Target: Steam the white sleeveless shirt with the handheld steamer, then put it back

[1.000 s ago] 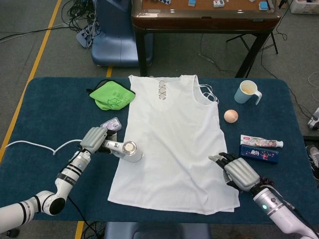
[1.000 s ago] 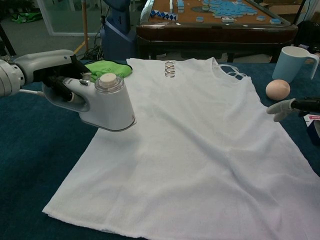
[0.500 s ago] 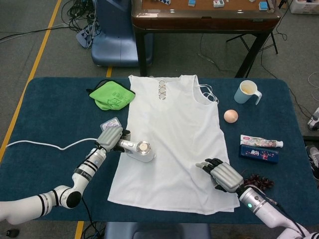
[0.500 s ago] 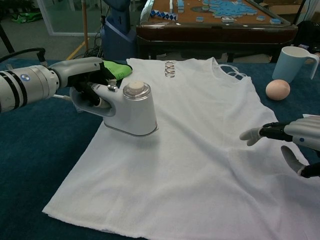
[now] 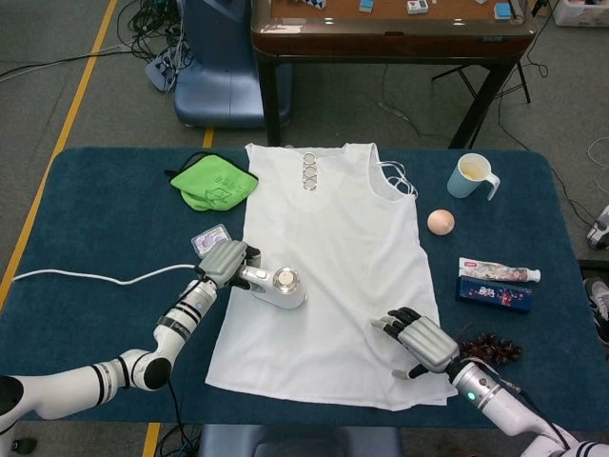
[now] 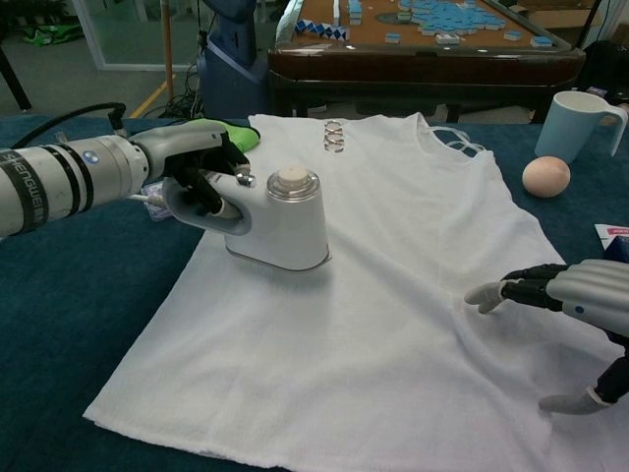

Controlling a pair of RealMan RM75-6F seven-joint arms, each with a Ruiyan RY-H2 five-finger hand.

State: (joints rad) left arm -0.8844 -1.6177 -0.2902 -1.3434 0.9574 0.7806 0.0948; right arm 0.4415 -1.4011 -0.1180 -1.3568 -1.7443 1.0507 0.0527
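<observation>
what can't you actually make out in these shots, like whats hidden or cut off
- Steamer soleplate: faces down in both views, so whether it touches the shirt or gives off steam cannot be told.
- Right hand: cut off by the chest view's right edge; contact with the shirt is unclear.
- Steamer cord: runs off the head view's left edge.
- Print on the toothpaste box: too small in the head view.
- Small packet: partly hidden by the left hand.

The shirt is soft white cloth with a slightly rough, matt look. The steamer is smooth, shiny white plastic. The counter is covered in dark blue fuzzy cloth. The mug looks smooth and glossy. The green cloth is matt. The right hand has smooth grey plates.
</observation>
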